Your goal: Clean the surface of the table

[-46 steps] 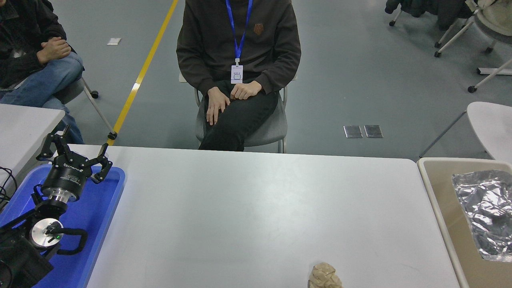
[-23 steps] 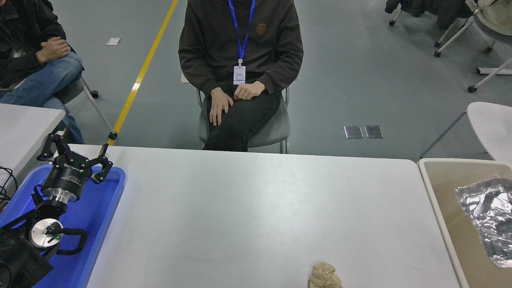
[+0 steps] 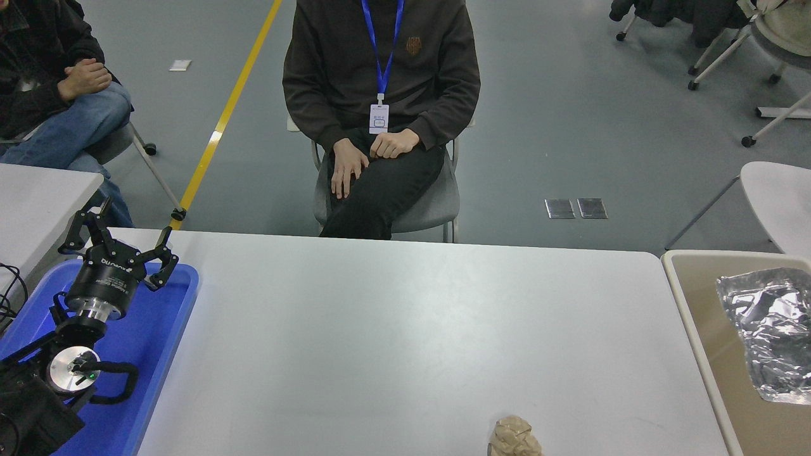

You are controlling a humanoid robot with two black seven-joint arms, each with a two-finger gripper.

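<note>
The table surface (image 3: 405, 329) is a wide light grey-white top that fills the lower half of the view. A crumpled beige paper ball (image 3: 514, 437) lies on it at the front edge, right of centre. My left gripper (image 3: 117, 244) is open and parked at the lower left, over a blue tray (image 3: 155, 329). My right arm and gripper are out of view.
A beige bin (image 3: 697, 304) stands at the table's right end and my right gripper holds a crumpled sheet of silver foil (image 3: 770, 332) over it. A person sits on a chair (image 3: 437, 202) beyond the far edge, hands in lap. Another person sits at the top left beside a smaller white table (image 3: 38, 196).
The foil sheet over the bin has shifted slightly and changed shape. The seated person has moved a little. The left arm has not moved.
</note>
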